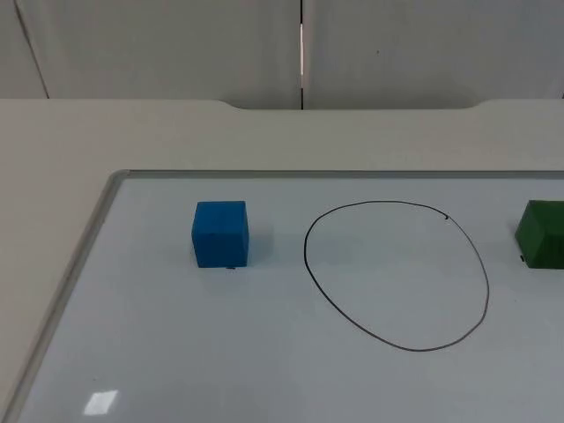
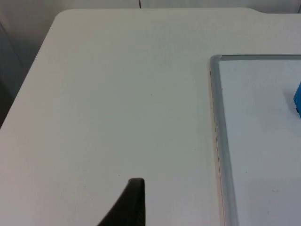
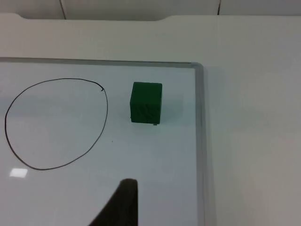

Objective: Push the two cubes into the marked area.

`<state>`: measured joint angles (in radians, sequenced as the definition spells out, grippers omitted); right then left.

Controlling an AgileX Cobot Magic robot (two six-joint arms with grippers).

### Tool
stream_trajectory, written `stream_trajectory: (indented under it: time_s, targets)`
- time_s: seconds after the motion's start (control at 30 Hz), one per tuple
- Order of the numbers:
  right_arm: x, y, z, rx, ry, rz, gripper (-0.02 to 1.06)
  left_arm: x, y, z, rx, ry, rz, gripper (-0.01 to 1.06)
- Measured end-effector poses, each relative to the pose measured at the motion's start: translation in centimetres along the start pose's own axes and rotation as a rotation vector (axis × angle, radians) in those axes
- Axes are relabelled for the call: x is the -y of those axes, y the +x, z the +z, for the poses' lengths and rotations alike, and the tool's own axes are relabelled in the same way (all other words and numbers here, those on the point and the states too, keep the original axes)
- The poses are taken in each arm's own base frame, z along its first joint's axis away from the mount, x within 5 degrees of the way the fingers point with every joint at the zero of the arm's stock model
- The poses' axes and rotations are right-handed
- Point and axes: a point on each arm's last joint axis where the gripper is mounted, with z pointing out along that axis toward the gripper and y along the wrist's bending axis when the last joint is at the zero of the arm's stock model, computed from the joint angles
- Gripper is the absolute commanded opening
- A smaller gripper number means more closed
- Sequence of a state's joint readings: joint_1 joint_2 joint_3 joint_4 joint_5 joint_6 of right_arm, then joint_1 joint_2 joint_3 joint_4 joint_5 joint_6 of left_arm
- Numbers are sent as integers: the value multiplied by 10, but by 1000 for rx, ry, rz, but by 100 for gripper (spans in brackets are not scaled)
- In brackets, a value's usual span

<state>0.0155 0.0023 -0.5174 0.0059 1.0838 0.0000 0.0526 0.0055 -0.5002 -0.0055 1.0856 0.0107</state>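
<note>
A blue cube [image 1: 220,233] stands on the whiteboard, left of a hand-drawn black oval [image 1: 397,275] that marks the area. A green cube [image 1: 542,233] stands to the oval's right, partly cut by the picture's edge. Both cubes are outside the line. In the left wrist view my left gripper [image 2: 134,202] hangs over bare table beside the board's frame, well away from the blue cube [image 2: 297,99]. In the right wrist view my right gripper [image 3: 123,202] is over the board, short of the green cube [image 3: 146,102] and beside the oval [image 3: 56,123]. Neither gripper touches anything.
The whiteboard has a raised metal frame [image 1: 88,247] along its left and far sides, also seen as the frame [image 2: 217,122] and the frame [image 3: 199,117]. Beige table top [image 1: 53,141] surrounds it. The grey partition wall [image 1: 176,44] rises behind.
</note>
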Motion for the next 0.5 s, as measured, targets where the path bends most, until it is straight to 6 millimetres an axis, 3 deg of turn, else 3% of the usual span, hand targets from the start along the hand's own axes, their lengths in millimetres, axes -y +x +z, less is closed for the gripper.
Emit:
stream_trajectory:
  time_s: [0.5]
  targets:
    - [0, 0, 0, 0, 0, 0, 105, 0, -33, 23, -22, 7, -2, 105]
